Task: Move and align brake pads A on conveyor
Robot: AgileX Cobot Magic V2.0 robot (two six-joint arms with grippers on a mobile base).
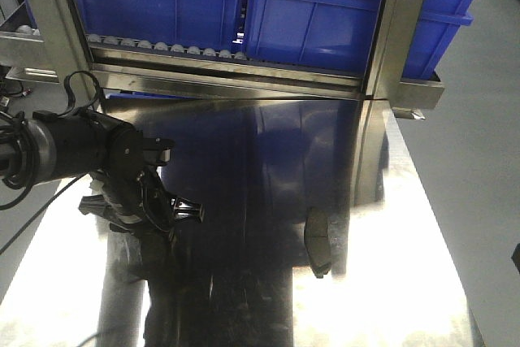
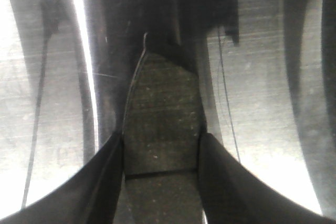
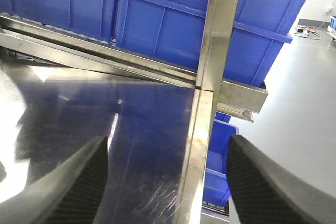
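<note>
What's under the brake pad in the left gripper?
Shiny steel tabletop shows around the brake pad held in the left gripper. The pad hides whatever lies directly beneath, so contact can't be told.

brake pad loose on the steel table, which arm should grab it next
Probably right for the loose pad: the right gripper has open, empty jaws by the steel table's right edge; the left gripper grips a second pad.

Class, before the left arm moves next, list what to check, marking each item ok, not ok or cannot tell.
1. Left gripper closed on the held brake pad, fingers against both edges: ok.
2. Held brake pad lifted off the steel tabletop: cannot tell.
3. Right gripper open and empty: ok.
4. Second brake pad apart from the left arm: ok.
5. Conveyor in view: not ok.
</note>
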